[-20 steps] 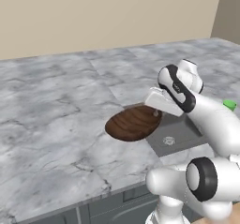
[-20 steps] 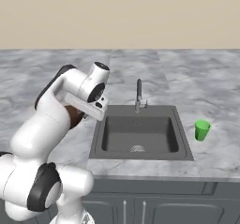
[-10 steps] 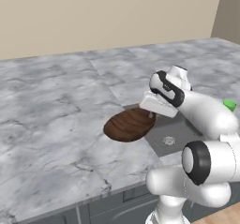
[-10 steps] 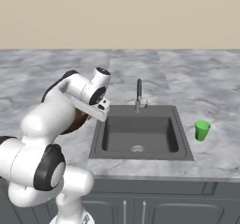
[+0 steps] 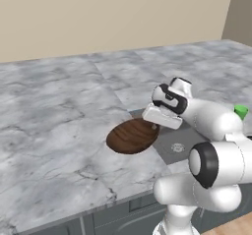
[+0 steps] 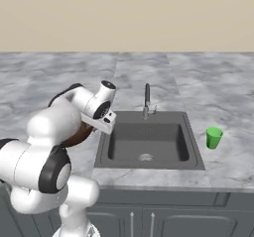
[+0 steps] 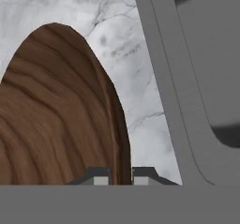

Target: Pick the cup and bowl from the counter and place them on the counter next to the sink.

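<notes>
The dark brown wooden bowl [image 5: 129, 136] hangs tilted just left of the sink [image 5: 183, 139], low over the marble counter [image 5: 59, 111]. My gripper [image 5: 154, 126] is shut on its right rim. In the hand view the bowl [image 7: 56, 120] takes up the left side, and its thin rim runs down between my two fingertips [image 7: 98, 177]. From the right base view only a brown sliver of the bowl [image 6: 79, 135] peeks out beside my hand. The small green cup [image 6: 214, 137] stands upright on the counter right of the sink [image 6: 149, 154]; its top also shows behind my arm [image 5: 240, 111].
A thin metal faucet [image 6: 147, 100] rises behind the basin. The sink's grey rim [image 7: 159, 78] runs close along the bowl's right side. Open marble stretches left of the bowl [image 5: 44, 145] and behind the sink. A beige wall closes the back.
My hand has come down and slightly toward the counter's front with the bowl, which now sits lower and a little further left of the sink edge. The cup has not moved.
</notes>
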